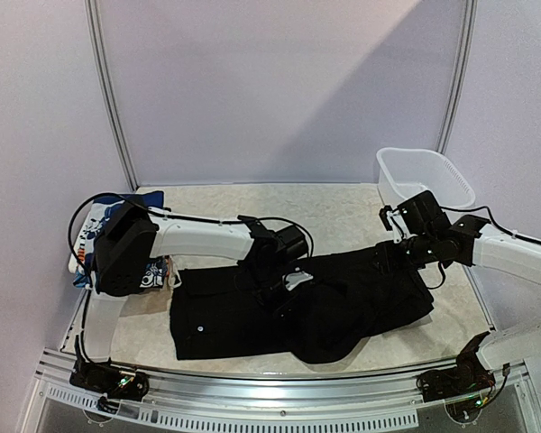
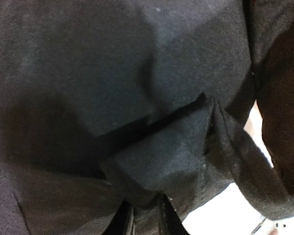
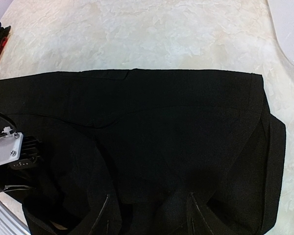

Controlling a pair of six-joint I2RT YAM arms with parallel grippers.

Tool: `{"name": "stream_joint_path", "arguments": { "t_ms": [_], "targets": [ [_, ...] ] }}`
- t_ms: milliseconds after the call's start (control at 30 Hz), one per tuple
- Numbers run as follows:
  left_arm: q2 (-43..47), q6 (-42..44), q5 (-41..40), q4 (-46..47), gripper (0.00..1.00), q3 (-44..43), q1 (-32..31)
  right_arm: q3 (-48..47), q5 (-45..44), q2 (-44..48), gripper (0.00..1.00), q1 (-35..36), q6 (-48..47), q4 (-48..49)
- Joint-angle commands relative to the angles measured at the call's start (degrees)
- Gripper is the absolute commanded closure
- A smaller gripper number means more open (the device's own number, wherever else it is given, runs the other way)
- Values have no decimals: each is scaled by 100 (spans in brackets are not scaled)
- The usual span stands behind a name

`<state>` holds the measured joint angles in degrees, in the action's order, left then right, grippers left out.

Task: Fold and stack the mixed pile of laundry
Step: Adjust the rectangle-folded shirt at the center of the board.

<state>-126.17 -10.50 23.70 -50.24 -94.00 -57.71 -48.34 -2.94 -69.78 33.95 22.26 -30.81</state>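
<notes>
Currently the black garment (image 1: 225, 316) lies spread on the tabletop (image 1: 343, 203). The left hand is closing on its raised fold; the right hand (image 3: 149, 215) stands apart over the right end. Risk — a thin pinch may slip during lifting, dropping the fold crooked.

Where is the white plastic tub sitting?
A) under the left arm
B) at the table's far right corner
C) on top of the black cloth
B: the white plastic tub stands in the far right corner, beyond the large black garment.
</notes>
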Motion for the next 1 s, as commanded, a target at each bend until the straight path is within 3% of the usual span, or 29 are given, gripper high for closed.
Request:
{"name": "stream_joint_path", "arguments": {
  "t_ms": [0, 133, 400, 667, 967],
  "targets": [
    [88, -20, 167, -29, 89, 78, -142, 69, -88, 43, 49, -34, 84, -73],
    [113, -64, 175, 12, 100, 109, -152, 126, -75, 52, 49, -37, 126, -63],
    [953, -420, -172, 3, 100, 21, -90, 83, -390, 146, 49, -37, 189, -97],
    [2338, -853, -1191, -323, 100, 285, 125, 35, -716, 166, 47, -41, 278, 20],
    [3762, -2181, -1966, -428, 100, 1196, 730, -126, -891, 64, 46, -102, 241, 256]
  ]
}}
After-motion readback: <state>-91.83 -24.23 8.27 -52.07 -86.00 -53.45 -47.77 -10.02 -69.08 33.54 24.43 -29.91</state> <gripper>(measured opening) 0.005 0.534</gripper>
